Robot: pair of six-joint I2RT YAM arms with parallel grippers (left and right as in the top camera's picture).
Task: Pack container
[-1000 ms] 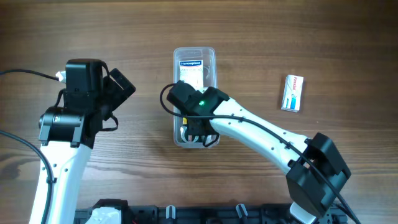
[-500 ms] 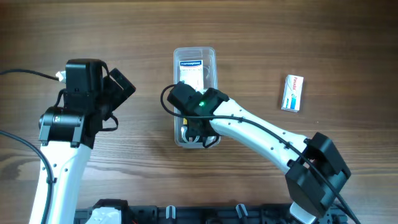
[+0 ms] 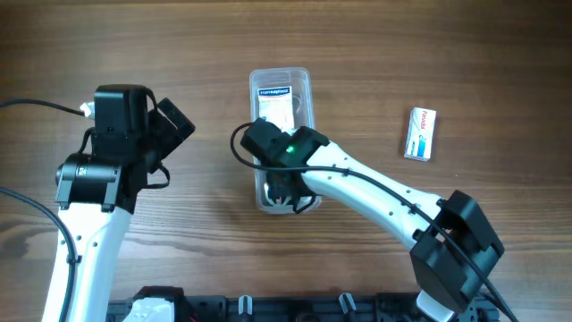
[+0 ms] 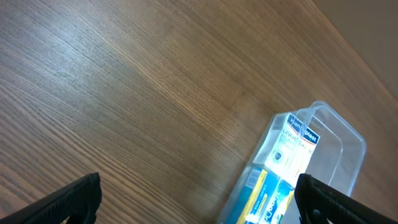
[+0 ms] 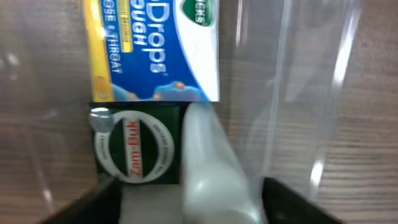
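Note:
The clear plastic container (image 3: 281, 79) stands lengthwise at mid-table, with boxes inside. My right gripper (image 3: 279, 191) is down inside its near end. In the right wrist view the gripper (image 5: 189, 202) has a small whitish bottle (image 5: 211, 155) filling the gap between its fingers. The bottle is next to a green Zam-Buk box (image 5: 134, 146) and a blue cough drops box (image 5: 155, 50). The container wall (image 5: 298, 93) is to the right. My left gripper (image 3: 174, 125) is open and empty, left of the container. Its view (image 4: 199, 202) shows the container (image 4: 339, 134) to the right.
A small white and blue box (image 3: 420, 133) lies alone on the wooden table at the right, well away from the container. The arms' bases sit at the table's near edge.
The near end of the container has shifted slightly to the right with my right gripper inside it. The left arm has not moved.

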